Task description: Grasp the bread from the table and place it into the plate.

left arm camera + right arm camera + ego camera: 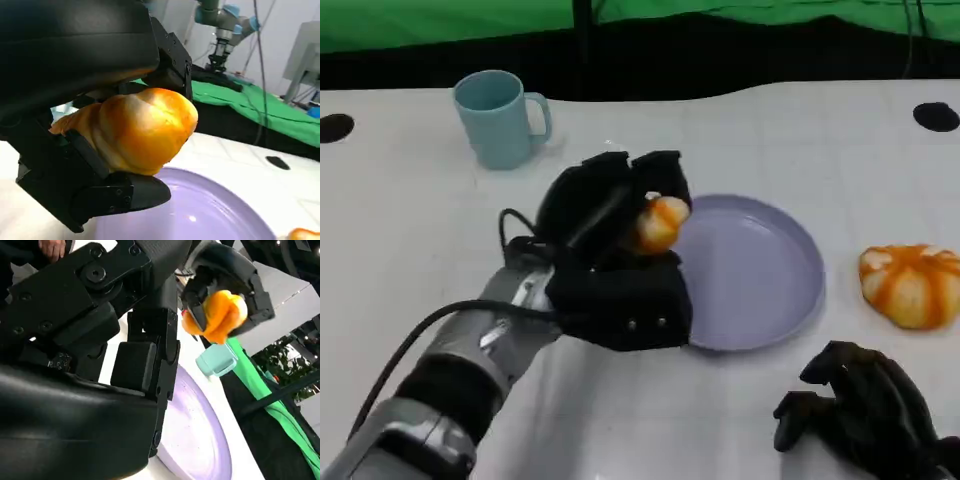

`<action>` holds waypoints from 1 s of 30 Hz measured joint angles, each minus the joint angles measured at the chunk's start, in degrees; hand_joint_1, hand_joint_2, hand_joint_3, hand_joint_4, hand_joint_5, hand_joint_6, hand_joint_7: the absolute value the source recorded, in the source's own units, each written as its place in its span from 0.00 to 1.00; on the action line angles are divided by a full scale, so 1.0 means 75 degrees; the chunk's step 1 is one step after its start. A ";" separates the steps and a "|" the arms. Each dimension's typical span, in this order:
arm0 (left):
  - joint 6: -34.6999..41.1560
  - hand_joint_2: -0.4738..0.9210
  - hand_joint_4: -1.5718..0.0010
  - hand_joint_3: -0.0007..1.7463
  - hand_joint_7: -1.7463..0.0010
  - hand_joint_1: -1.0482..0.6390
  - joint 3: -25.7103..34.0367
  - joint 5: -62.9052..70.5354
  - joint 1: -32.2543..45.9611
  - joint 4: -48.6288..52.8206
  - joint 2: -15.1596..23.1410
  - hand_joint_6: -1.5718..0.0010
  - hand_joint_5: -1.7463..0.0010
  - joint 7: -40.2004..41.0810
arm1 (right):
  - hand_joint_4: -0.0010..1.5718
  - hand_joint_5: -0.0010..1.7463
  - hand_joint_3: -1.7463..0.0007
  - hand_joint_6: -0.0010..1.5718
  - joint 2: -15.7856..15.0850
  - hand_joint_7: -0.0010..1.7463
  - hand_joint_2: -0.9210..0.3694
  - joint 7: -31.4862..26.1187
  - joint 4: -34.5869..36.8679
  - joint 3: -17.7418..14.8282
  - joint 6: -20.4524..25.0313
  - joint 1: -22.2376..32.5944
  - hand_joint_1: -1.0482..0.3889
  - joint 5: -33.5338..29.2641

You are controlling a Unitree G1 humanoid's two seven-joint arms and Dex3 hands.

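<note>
In the head view, a piece of bread [660, 222] is held by the left hand [610, 250], whose fingers are clamped around it, above the near-left rim of the lilac plate [760, 270], which lies on the white surface [410, 250]. A second, striped bun [912, 285] is seen on the surface to the right of the plate, apart from it, and a pale blue mug [502, 118] stands upright behind the left hand. The right hand [865, 410] hovers at the lower right with its fingers curled in and nothing held. In the left wrist view, the bread [142, 130] is gripped between black fingers [125, 192] above the plate [210, 215]. In the right wrist view, the bread [220, 315] is seen raised over the plate [195, 430], with the mug [217, 362] beyond it.
</note>
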 measured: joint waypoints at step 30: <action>0.0346 1.00 0.73 0.16 0.93 0.30 -0.1028 0.0416 -0.1439 0.1936 -0.1148 0.63 0.37 -0.0604 | 1.00 0.44 1.00 1.00 0.0091 0.22 0.14 -0.0025 -0.0125 0.0132 -0.0071 0.0140 0.00 -0.0022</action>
